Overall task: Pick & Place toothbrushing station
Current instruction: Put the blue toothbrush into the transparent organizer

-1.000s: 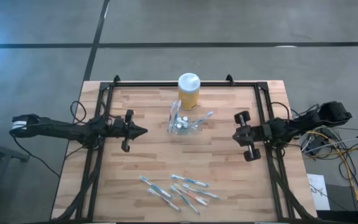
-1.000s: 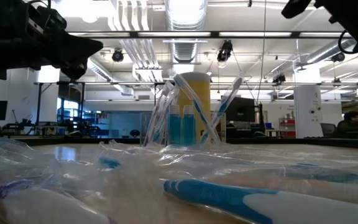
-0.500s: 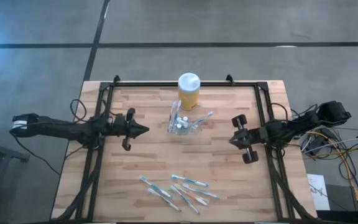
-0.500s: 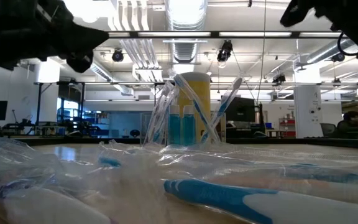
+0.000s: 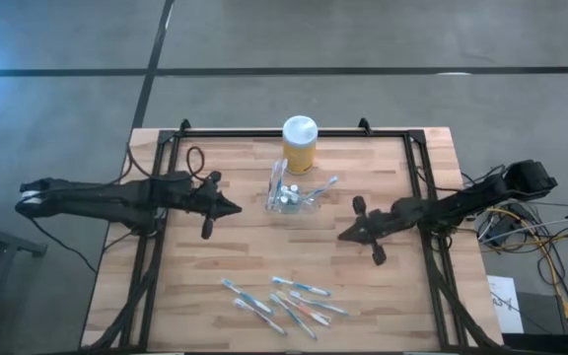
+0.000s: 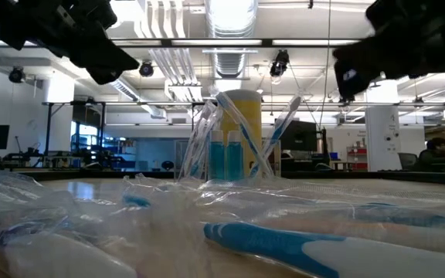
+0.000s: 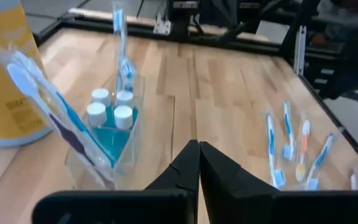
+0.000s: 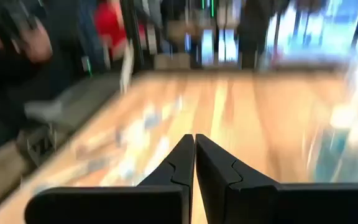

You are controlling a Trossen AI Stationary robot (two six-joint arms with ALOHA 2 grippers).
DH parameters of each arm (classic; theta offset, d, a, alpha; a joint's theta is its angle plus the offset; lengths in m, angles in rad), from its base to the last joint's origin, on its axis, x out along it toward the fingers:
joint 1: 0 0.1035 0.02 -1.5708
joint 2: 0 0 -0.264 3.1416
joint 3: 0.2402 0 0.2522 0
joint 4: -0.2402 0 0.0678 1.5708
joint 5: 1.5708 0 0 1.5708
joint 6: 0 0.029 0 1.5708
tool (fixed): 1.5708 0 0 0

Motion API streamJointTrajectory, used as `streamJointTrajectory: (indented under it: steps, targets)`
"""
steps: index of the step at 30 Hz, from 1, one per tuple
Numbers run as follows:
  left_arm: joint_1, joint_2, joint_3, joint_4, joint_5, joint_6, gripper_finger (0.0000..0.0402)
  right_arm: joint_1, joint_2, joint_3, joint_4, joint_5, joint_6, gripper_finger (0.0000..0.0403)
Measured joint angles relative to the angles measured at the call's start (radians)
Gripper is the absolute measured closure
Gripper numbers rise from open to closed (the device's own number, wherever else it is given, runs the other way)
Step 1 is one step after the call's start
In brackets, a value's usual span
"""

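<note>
Toothbrushing station (image 5: 291, 194) — a small see-through holder with a few toothbrushes leaning out of it and white-capped tubes inside — is sitting near the back middle of the tabletop (image 5: 235, 247), just in front of the yellow jar (image 5: 299, 145). Left tool (image 5: 233, 207) is hovering near its left side with its fingers pressed together and holding nothing; right tool (image 5: 344, 235) is reaching in from the other side, also shut and empty. Loose toothbrushes (image 5: 282, 301) are lying near the front edge. With both tools closed, either one arriving as it is would likely be pushing the light holder instead of gripping it — tipping it, spilling the tubes, or knocking it against the jar. Leaning brush handles are sticking out where a finger could catch them. Both arms closing on the same spot also risks a collision.
</note>
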Motion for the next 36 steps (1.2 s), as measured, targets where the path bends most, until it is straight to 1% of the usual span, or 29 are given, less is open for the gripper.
streamJointTrajectory:
  steps: [4,6,8,11,13,15,17,20,24,26,30,34,36]
  targets:
    - [0.000,0.000,0.007,-0.039,0.000,-0.005,0.0396,0.000,0.000,0.089,-0.328,-0.001,0.060,0.0390]
    - [0.000,0.000,0.006,-0.043,0.000,-0.009,0.0398,0.000,0.000,0.130,-0.439,-0.004,0.065,0.0390]
    - [0.000,0.002,0.006,-0.046,0.000,-0.013,0.0397,0.000,0.000,0.158,-0.496,-0.019,0.067,0.0390]
    - [0.000,0.003,0.006,-0.045,0.000,-0.007,0.0390,0.002,-0.001,0.184,-0.495,-0.022,0.036,0.0390]
    - [0.000,0.003,0.006,-0.037,0.000,0.003,0.0386,0.008,-0.001,0.185,-0.430,-0.022,-0.013,0.0390]
    - [0.000,0.003,0.001,0.001,0.000,0.002,0.0385,0.014,-0.002,0.163,-0.270,-0.023,-0.059,0.0390]
    - [-0.002,-0.003,-0.013,0.080,0.000,-0.007,0.0387,0.021,-0.003,0.123,-0.078,-0.026,-0.099,0.0390]
    - [-0.002,-0.017,-0.032,0.166,0.000,-0.023,0.0393,0.025,-0.001,0.054,0.204,-0.026,-0.120,0.0390]
    - [-0.002,-0.029,-0.047,0.188,0.000,-0.024,0.0396,0.025,-0.001,-0.031,0.435,-0.018,-0.118,0.0390]
    - [-0.002,-0.029,-0.053,0.189,0.000,-0.024,0.0395,0.025,-0.001,-0.059,0.499,-0.018,-0.118,0.0390]
    - [-0.002,-0.029,-0.062,0.187,0.000,-0.025,0.0386,0.025,0.000,-0.093,0.553,-0.018,-0.117,0.0390]
    - [-0.002,-0.029,-0.062,0.189,0.000,-0.025,0.0385,0.029,0.000,-0.101,0.552,-0.018,-0.116,0.0390]
    - [-0.002,-0.029,-0.062,0.188,0.000,-0.025,0.0387,0.033,-0.001,-0.102,0.538,-0.046,-0.115,0.0390]
